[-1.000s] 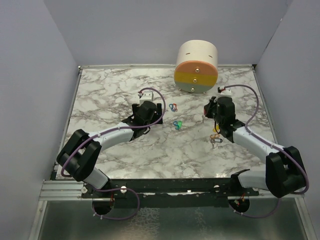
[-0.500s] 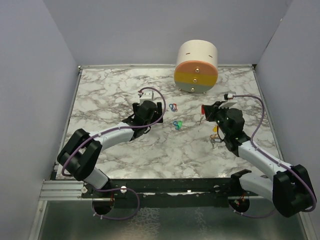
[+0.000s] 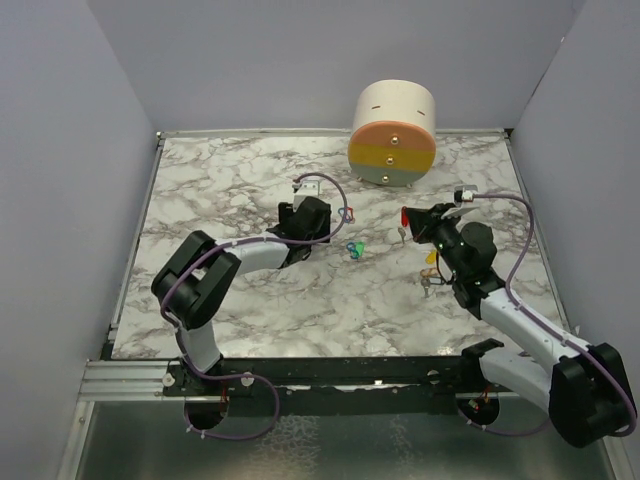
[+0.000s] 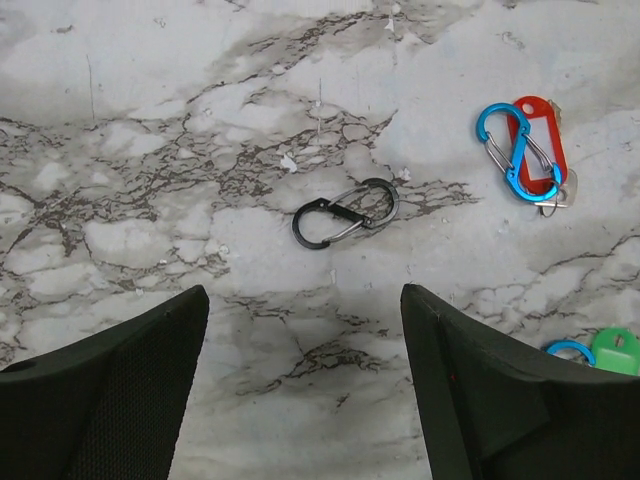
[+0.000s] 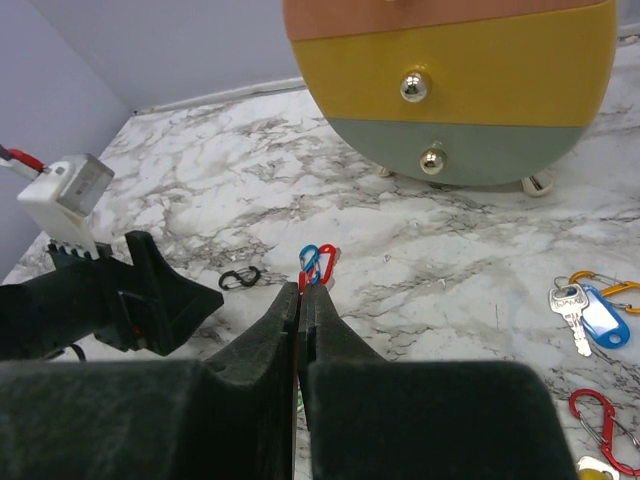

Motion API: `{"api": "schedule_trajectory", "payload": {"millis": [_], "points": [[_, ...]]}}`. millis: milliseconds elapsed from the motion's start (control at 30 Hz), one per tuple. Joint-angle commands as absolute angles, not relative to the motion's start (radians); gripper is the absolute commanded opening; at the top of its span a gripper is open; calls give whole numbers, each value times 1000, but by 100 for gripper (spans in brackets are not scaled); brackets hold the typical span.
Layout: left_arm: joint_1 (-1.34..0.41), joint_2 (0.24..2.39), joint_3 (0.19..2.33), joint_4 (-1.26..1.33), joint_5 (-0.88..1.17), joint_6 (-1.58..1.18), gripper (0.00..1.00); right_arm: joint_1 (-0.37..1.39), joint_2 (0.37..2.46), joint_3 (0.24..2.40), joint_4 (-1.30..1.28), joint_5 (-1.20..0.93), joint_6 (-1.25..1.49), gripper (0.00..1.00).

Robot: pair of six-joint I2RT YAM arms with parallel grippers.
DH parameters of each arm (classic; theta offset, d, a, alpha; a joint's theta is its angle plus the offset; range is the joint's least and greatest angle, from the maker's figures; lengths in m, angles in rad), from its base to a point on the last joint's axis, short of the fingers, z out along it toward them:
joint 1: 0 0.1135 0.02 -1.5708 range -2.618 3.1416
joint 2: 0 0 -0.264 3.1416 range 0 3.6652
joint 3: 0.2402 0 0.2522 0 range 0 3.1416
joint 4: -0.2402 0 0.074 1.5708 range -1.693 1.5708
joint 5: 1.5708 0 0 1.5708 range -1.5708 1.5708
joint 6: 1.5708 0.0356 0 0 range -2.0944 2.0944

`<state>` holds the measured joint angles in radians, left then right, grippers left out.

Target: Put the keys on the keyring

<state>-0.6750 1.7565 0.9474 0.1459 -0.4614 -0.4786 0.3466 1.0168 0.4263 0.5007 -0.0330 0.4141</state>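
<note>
A marble worktop, seen from above. The left gripper hangs with its jaws wide apart and empty over a black clip near the worktop's middle. Toward the right edge, the right gripper is pinched tight on a thin red piece; I cannot tell what it is. The keys lie scattered: one with a blue tag by the right edge, and a red tag and a green tag mid-worktop. Judging from this, most of the threading is left. No writing can be read.
</note>
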Motion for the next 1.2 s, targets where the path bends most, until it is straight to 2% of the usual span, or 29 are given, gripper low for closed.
{"api": "schedule_trajectory", "payload": {"millis": [0, 400, 800, 1167], "points": [[-668, 1814, 1013, 170, -520, -414, 80, 348, 974, 420, 509, -55, 398, 1], [-586, 1944, 1121, 182, -298, -374, 90, 349, 976, 422, 502, -64, 392, 1], [-570, 1957, 1085, 234, -97, -374, 90, 348, 997, 426, 507, -69, 388, 1], [-579, 1887, 956, 286, -27, -411, 87, 349, 1010, 428, 513, -72, 385, 1]]}}
